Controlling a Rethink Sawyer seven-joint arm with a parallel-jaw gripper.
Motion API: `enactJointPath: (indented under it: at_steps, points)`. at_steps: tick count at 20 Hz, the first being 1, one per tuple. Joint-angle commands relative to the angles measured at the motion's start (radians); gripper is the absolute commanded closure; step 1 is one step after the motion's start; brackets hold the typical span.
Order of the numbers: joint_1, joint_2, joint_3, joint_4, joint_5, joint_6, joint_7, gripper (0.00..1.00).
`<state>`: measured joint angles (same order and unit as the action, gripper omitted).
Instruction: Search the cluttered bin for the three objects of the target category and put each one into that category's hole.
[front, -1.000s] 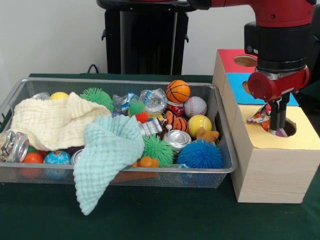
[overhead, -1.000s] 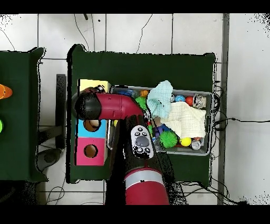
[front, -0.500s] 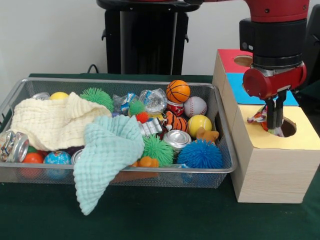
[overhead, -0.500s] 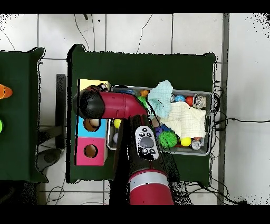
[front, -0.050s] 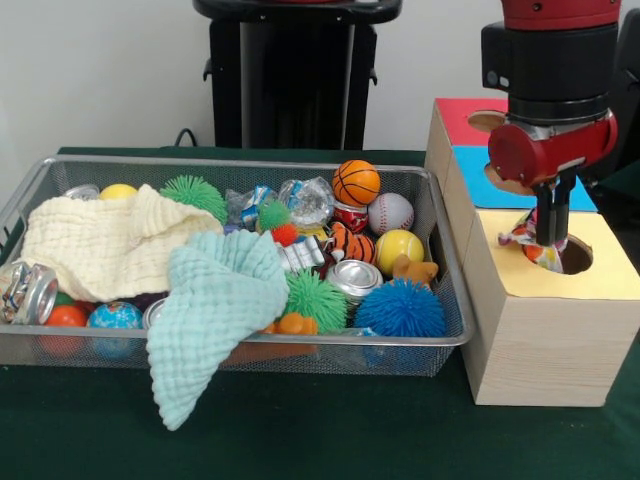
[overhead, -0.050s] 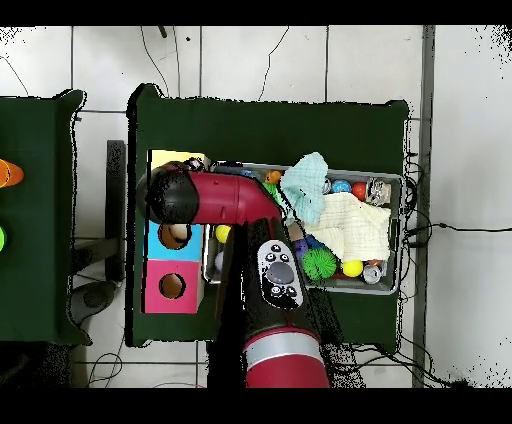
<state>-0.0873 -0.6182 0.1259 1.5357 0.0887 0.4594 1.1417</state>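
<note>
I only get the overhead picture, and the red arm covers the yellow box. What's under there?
Observer: The gripper hangs over the round hole in the yellow box's top.
Operator: Anything with it?
Observer: A crumpled colourful wrapper at the hole's rim, against the gripper.
Operator: Is that green cloth all inside the basket?
Observer: No, a corner of the green cloth droops over the basket's rim, toward the table.

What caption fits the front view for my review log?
Gripper holds a crinkly wrapper at the hole in the yellow box, beside a cluttered wire bin.
</note>
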Motion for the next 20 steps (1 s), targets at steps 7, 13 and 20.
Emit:
enactJointPath:
  at_steps: [7,13,20]
  points:
    - [-0.040,-0.065,0.023,0.125,0.009,0.286,0.137,1.00]
    - [-0.039,-0.041,0.012,0.098,-0.025,0.291,0.127,1.00]
    - [-0.024,-0.008,-0.011,0.070,-0.062,0.257,0.133,1.00]
